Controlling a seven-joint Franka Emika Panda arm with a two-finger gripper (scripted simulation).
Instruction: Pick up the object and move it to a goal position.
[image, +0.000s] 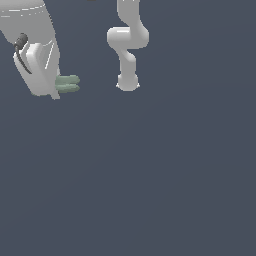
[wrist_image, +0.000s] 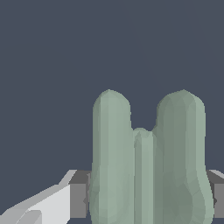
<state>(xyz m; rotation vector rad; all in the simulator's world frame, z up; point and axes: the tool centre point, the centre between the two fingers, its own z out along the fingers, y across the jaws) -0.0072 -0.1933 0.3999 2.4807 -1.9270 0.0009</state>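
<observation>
i see my claw near the exterior view's upper left, its fingers wide apart around a green object. i cannot tell whether it holds the object. the object itself is visible between the fingers.

Gripper at exterior view's upper left, green object's prongs pointing sideways. Fingers wide apart around the object. Arm bent behind.
</observation>
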